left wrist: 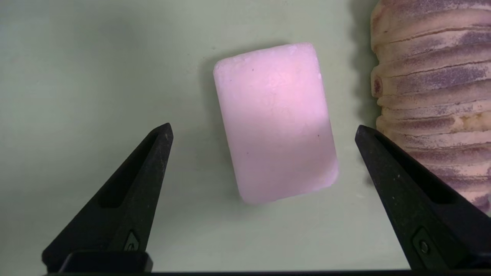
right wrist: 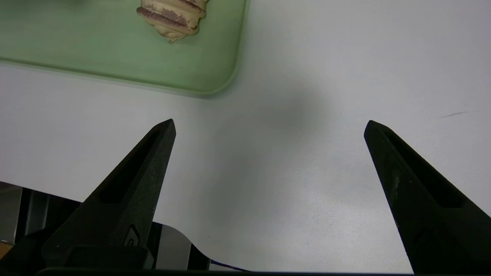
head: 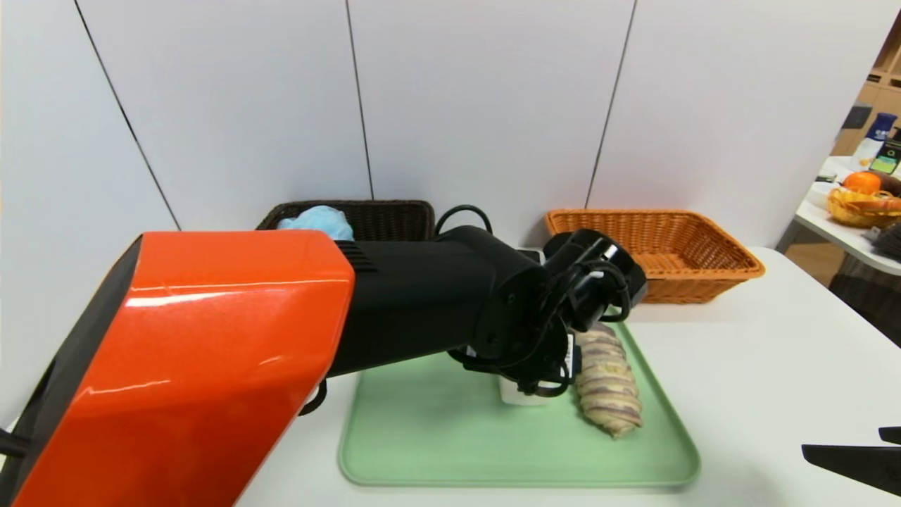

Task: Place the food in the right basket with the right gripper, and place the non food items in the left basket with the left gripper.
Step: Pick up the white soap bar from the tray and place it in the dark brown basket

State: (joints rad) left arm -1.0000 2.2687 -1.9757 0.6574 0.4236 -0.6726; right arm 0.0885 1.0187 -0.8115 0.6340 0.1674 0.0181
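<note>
2 grippers show, both with jaws wide apart and nothing between them that they touch. The left gripper (left wrist: 264, 129) is over the green tray (head: 450, 443), its 2 fingertips (left wrist: 165, 132) on either side of the soap (left wrist: 276, 122), apart from it. 1 of those fingertips is near the bread (head: 609, 384); in the left wrist view it overlaps the bread's edge, and I cannot tell whether they touch.

The soap lies flat on the tray, partly hidden in the head view by the left arm (head: 422, 303). The bread, 1 striped loaf, lies just beside it, toward the tray's right side.

2 baskets stand behind the tray, near the wall (head: 486, 91). The dark basket (head: 394, 220), on the left, holds 1 blue pouf (head: 320, 222). The orange basket (head: 654, 243), on the right, shows a bare floor inside.

The right gripper (right wrist: 270, 128) hangs over the white table (right wrist: 276, 184), near the tray's front right corner, its 2 fingers well apart.
</note>
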